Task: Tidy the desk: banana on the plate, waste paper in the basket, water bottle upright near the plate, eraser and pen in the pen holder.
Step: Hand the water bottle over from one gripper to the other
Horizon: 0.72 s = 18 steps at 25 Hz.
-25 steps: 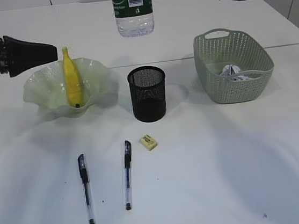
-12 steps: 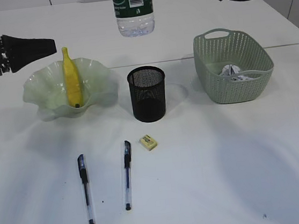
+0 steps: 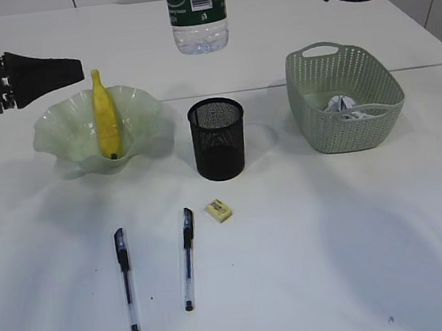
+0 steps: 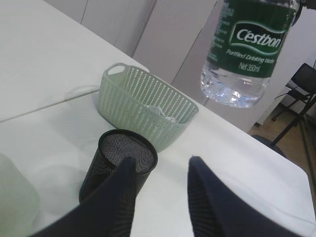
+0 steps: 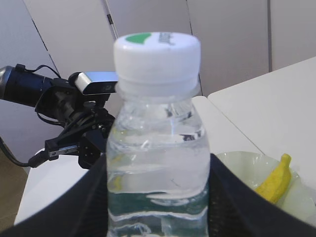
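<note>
The plain white bench (image 3: 312, 267) carries, toward its far edge, the sage green perforated basket (image 3: 348, 111) holding crumpled white waste paper (image 3: 344, 106), and the ruffled pale green plate (image 3: 66, 135) cradling the yellow banana (image 3: 106, 119). The clear green-labelled water bottle (image 5: 158, 148) hangs upright, clamped in the right gripper (image 5: 158, 197), awaiting lowering beside the plate. The left gripper (image 4: 160, 187) stands apart, empty. The bottle's top is cut off in the exterior view

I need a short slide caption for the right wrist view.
Right gripper holding the water bottle upright beside the plate with the banana.
</note>
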{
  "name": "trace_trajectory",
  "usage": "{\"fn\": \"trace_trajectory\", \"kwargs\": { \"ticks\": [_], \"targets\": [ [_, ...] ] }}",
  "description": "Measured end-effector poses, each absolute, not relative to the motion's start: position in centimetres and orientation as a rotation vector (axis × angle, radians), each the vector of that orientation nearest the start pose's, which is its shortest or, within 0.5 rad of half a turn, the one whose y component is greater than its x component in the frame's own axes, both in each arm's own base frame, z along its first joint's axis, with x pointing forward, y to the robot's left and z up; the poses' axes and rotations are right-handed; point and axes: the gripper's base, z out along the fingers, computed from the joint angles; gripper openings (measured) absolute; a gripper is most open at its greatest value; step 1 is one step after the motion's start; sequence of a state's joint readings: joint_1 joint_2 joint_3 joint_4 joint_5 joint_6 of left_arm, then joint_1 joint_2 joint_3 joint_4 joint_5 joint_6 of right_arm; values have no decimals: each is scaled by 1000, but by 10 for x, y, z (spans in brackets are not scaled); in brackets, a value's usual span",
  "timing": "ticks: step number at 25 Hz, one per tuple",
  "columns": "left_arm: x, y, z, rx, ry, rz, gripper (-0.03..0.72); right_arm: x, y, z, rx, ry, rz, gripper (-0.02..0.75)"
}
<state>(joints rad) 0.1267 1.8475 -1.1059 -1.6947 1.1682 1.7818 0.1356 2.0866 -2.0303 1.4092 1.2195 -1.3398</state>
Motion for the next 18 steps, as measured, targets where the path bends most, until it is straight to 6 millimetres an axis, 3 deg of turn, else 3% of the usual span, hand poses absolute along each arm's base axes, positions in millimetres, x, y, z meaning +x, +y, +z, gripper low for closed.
{"fn": "trace_trajectory", "kwargs": {
  "ticks": [18],
  "targets": [
    [368, -37, 235, 584, 1760, -1062, 244, 439, 146, 362, -1124, 1509, 1002, 379]
  ]
}}
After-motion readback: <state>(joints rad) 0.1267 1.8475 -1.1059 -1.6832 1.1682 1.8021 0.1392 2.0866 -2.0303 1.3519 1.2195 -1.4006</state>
